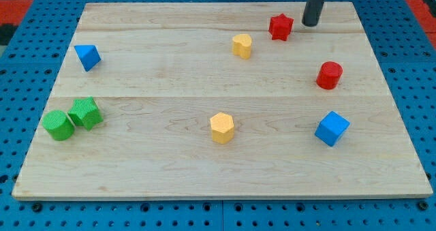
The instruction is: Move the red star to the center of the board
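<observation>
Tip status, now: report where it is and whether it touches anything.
My tip: no gripper, nothing held; down on the board just right of the red star, a small gap showing between them.

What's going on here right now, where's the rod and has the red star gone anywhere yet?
My tip sits near the view's top edge of the wooden board, just to the view's right of the red star block, with a small gap showing between them. The star is not yet at the center; it lies toward the view's upper right, with the yellow block to its lower left. The center of the board is bare.
</observation>
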Robot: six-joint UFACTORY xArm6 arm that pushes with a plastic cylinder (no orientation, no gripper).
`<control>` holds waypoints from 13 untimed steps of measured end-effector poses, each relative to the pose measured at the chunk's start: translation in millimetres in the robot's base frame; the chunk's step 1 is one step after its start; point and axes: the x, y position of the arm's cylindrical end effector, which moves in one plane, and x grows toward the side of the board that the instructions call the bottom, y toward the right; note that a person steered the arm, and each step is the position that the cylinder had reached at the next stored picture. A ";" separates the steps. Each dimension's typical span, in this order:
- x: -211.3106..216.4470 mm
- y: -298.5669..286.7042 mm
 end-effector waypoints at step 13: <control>201.0 -75.3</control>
